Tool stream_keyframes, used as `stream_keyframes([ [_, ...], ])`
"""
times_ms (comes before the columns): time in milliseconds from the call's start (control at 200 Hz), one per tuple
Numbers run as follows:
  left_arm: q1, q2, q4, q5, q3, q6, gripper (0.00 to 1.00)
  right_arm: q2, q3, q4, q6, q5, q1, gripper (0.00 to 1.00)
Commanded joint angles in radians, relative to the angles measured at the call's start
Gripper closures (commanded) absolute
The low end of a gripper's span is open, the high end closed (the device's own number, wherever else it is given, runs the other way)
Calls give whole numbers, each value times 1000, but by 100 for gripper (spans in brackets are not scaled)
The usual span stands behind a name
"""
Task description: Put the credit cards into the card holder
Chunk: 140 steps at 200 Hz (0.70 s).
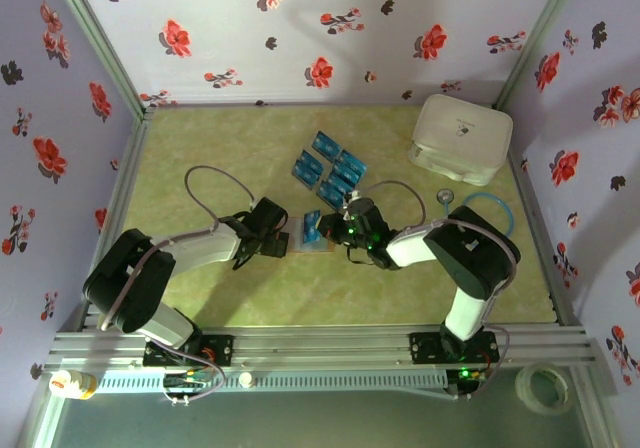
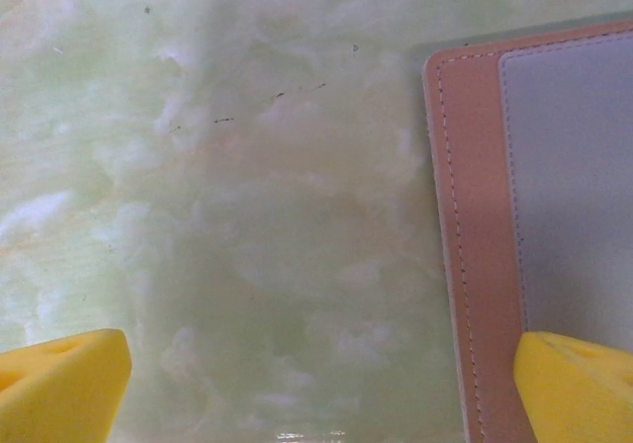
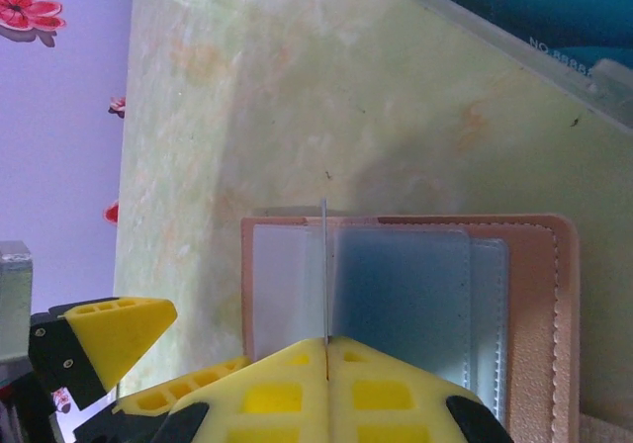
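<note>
The holder [image 3: 544,314] lies open on the bench [image 1: 200,148] between both arms. The right fingers [image 3: 396,394], pressed together, pinch a thin upright leaf [image 3: 324,265] over it (sleeve or card edge-on, hard to tell). The left fingers [image 2: 59,384] are spread wide, one tip over its stitched edge. Loose cards [image 1: 330,163] lie just beyond, nearer the right arm.

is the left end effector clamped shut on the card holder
No, the left end effector is wide open, its jaws far apart over the table, one at the card holder's edge.
</note>
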Motion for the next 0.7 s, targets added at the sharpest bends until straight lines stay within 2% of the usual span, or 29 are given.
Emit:
stream_keyframes([
  [0, -6, 4, -7, -35, -19, -24, 0, 14, -16, 76, 22, 35, 12, 100],
  [695, -5, 1, -7, -38, -28, -30, 0, 61, -11, 125, 42, 32, 24, 100],
])
